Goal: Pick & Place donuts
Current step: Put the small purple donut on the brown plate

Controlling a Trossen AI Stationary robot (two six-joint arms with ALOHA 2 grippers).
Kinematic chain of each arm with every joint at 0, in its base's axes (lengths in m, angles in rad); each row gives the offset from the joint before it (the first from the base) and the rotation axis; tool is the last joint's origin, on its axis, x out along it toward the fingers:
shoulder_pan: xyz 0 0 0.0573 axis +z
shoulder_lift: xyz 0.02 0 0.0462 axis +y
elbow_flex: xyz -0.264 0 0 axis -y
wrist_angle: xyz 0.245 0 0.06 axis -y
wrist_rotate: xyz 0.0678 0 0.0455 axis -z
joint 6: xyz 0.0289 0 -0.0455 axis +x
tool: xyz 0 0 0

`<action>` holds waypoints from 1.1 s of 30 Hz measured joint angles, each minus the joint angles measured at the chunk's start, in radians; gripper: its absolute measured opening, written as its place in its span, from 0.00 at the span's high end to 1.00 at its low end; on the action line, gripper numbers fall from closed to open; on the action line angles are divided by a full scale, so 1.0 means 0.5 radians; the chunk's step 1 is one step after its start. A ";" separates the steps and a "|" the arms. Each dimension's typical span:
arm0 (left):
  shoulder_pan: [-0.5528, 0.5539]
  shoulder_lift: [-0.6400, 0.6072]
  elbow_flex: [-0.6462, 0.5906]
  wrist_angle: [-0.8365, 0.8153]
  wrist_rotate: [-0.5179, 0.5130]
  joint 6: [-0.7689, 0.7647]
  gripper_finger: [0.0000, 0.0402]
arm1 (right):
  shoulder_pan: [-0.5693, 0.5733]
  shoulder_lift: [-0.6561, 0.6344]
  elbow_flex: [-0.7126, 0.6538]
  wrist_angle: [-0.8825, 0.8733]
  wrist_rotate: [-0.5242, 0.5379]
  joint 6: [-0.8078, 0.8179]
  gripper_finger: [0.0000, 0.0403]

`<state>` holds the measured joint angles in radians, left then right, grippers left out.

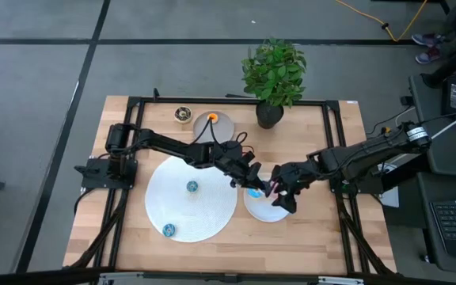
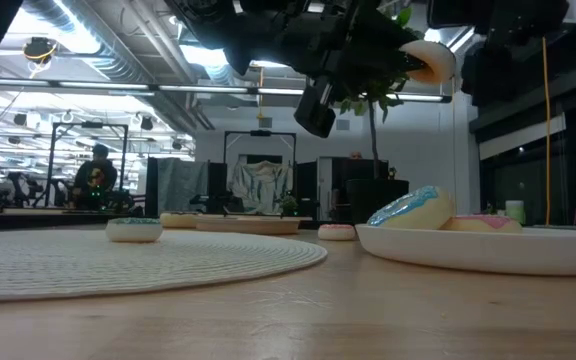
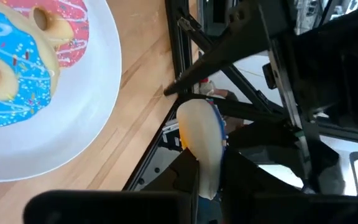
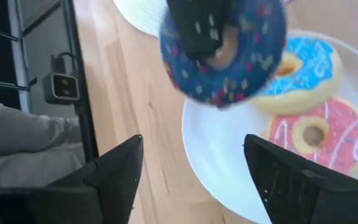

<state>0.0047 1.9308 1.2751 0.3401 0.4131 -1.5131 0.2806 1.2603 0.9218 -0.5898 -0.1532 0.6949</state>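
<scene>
My left gripper (image 1: pixel 248 178) is shut on a dark blue sprinkled donut (image 4: pixel 222 50), held in the air over the far-left rim of the white plate (image 1: pixel 269 212). That donut shows edge-on in the left wrist view (image 3: pixel 201 140) and high up in the low view (image 2: pixel 430 60). A light blue donut (image 1: pixel 254 192) leans on a pink donut (image 4: pixel 312 134) on the plate. My right gripper (image 4: pixel 192 143) is open and hovers over the right part of the plate (image 1: pixel 279 194), facing the held donut and touching nothing. My left gripper pinches the dark blue donut between its two fingers, one finger (image 4: pixel 197 28) lying over the iced face up to the hole, the other on the cream underside (image 3: pixel 194 137). The donut is lifted clear and stands on edge in the hold, above the plate.
A large white disc (image 1: pixel 212 214) lies left of the plate with two small teal donuts (image 1: pixel 191 187) (image 1: pixel 169 229) on it. A grey plate (image 1: pixel 220 128) with an orange donut (image 1: pixel 212 117), a small dark ring (image 1: pixel 183 114) and a potted plant (image 1: pixel 274 75) stand at the far edge.
</scene>
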 joint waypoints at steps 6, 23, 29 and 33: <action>0.043 0.000 -0.002 -0.003 -0.043 0.070 0.90 | 0.006 0.000 -0.001 -0.068 0.024 0.006 0.29; 0.172 -0.023 -0.005 -0.548 -0.293 0.406 0.90 | 0.199 -0.004 -0.002 -0.209 0.343 0.062 0.29; 0.257 -0.130 -0.003 -0.967 -0.425 0.617 0.90 | 0.230 -0.004 -0.002 -0.242 0.429 0.067 0.29; 0.352 -0.229 -0.003 -1.104 -0.508 0.732 0.90 | 0.234 -0.004 -0.002 -0.243 0.481 0.065 0.29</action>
<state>0.1807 1.8164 1.2736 -0.2119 0.1590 -1.1473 0.3977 1.2583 0.9211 -0.7111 0.0875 0.7274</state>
